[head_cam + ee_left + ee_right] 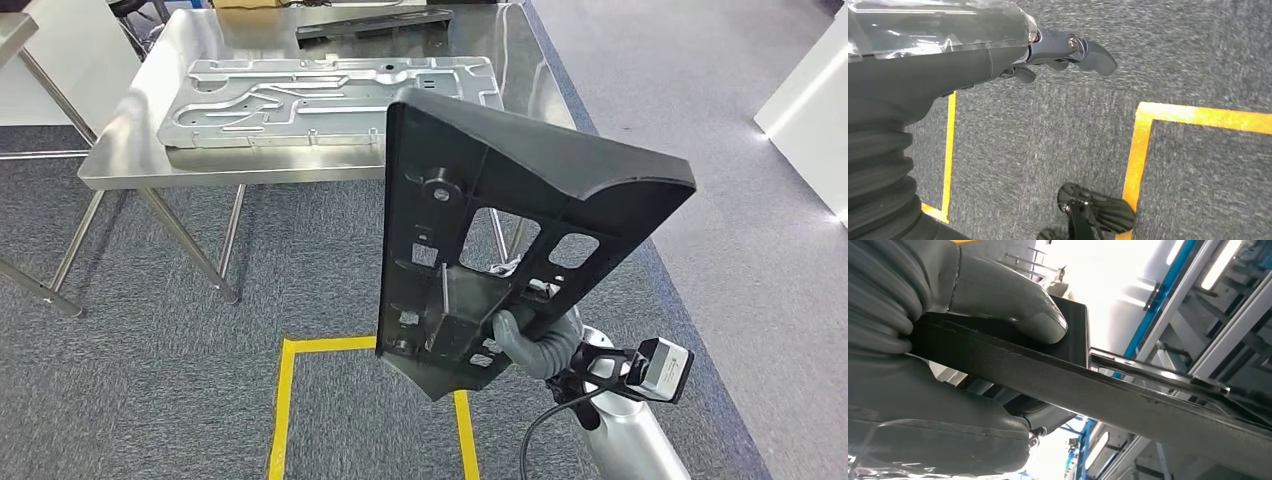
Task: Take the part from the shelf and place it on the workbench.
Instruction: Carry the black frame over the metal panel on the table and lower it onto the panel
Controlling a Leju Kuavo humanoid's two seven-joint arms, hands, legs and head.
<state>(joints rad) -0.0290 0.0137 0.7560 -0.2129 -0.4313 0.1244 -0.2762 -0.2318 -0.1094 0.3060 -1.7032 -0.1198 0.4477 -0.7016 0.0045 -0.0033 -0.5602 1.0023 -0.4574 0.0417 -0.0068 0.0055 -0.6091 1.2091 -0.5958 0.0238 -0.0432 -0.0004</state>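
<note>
We see our right hand [530, 338] gripping a large black moulded plastic panel [500, 215] by its lower end, holding it upright and tilted in the air in front of us, above the grey carpet floor [150, 380]. The panel shows ribs, rectangular cut-outs and small screw bosses on the face turned toward us, and its wide top edge flares to the right. In the right wrist view our thick grey thumb [1018, 310] presses down on one face of the panel [1128, 400] while the rest of the hand [938, 405] closes under its edge, so the panel is clamped between them.

Beyond the panel stands a stainless steel table [130, 150] on slanted metal legs. On it lies a flat silver stamped sheet-metal plate [320, 100] with pressed channels and holes, and farther back a long dark flat piece [370, 25] rests near the far edge. The top of the panel overlaps the near right corner of the table in the head view, but it is held above, not resting on it.

Yellow tape lines [285, 400] mark a box on the carpet below the panel.

Our left hand [1068, 52] hangs over the carpet with nothing in it, its dark fingers [1095, 55] partly curled and apart. Yellow tape [1143, 150] also runs across the floor there.
</note>
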